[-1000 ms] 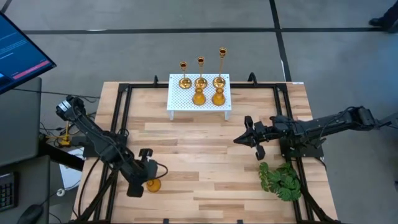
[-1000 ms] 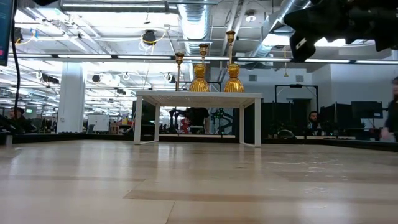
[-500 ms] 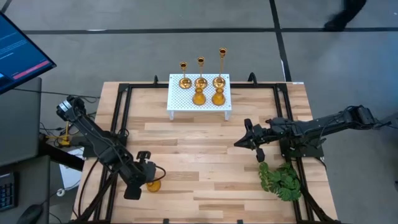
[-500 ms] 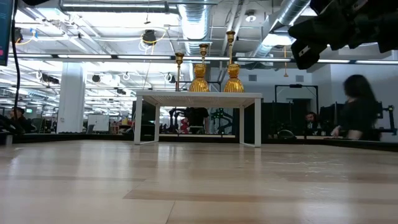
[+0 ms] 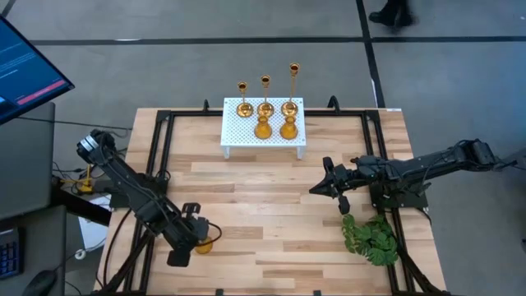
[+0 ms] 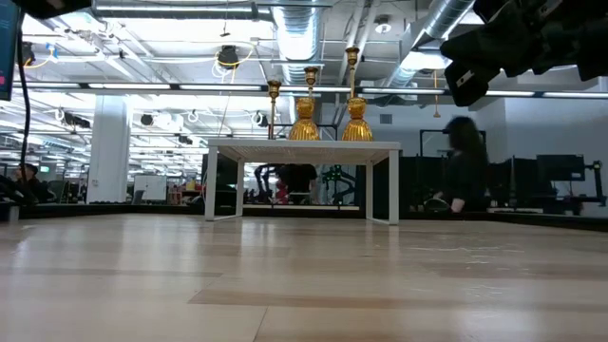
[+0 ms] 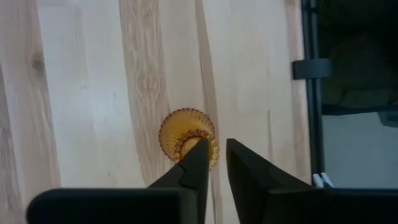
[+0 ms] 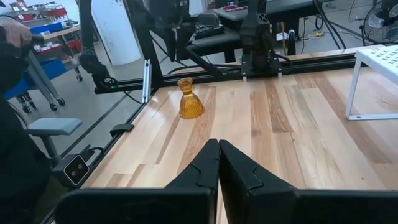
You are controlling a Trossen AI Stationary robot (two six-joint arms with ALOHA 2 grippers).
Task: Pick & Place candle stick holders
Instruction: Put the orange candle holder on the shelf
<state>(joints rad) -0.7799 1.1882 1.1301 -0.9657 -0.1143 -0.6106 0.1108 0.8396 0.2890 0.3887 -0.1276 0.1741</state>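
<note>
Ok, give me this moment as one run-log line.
left gripper: above amber holder, jaws slightly apart | right gripper: idle mid-table, jaws shut | white stand: five holders on it

A robotics lab set in a large open-plan industrial hall. Two dark arms [image 5: 131, 193] are bolted to a black metal frame [image 5: 160, 144] around a wooden worktop [image 5: 263, 205]. Exposed ducts [image 6: 294, 33] and strip lights [image 6: 171, 87] run across the bare ceiling, with rows of desks and monitors [image 6: 560, 171] behind. A person [image 6: 465, 171] stands at the far benches. A screen [image 5: 25, 70] sits beside the rig, above a grey concrete floor [image 5: 205, 20].
</note>
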